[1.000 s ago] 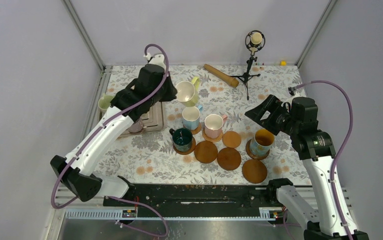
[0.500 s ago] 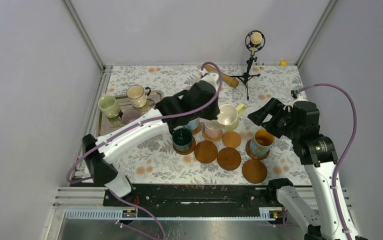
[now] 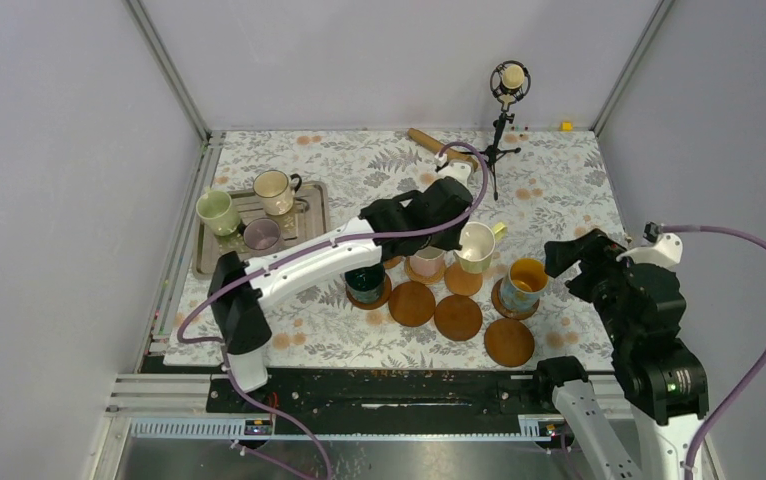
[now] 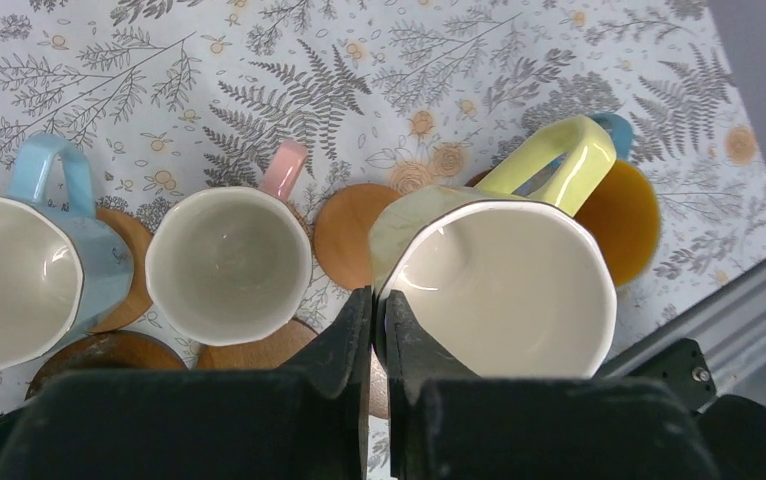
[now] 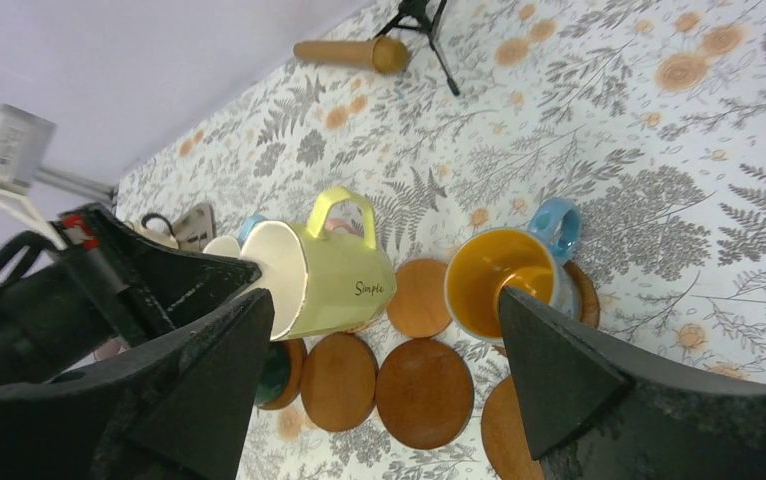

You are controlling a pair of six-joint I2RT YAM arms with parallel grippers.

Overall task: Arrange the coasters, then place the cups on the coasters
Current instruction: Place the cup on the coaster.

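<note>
Over the coasters (image 3: 457,317) in the middle of the table, we see our left claw (image 4: 379,300) shut tight on the rim of the pale green cup (image 4: 504,285), tipped sideways in the air. Our right claw (image 5: 377,310) is wide open and holds nothing.

The tray (image 3: 304,235) lies left of the coasters (image 3: 457,317) (some bear cups (image 3: 524,280)), the microphone (image 3: 509,80) behind them.
</note>
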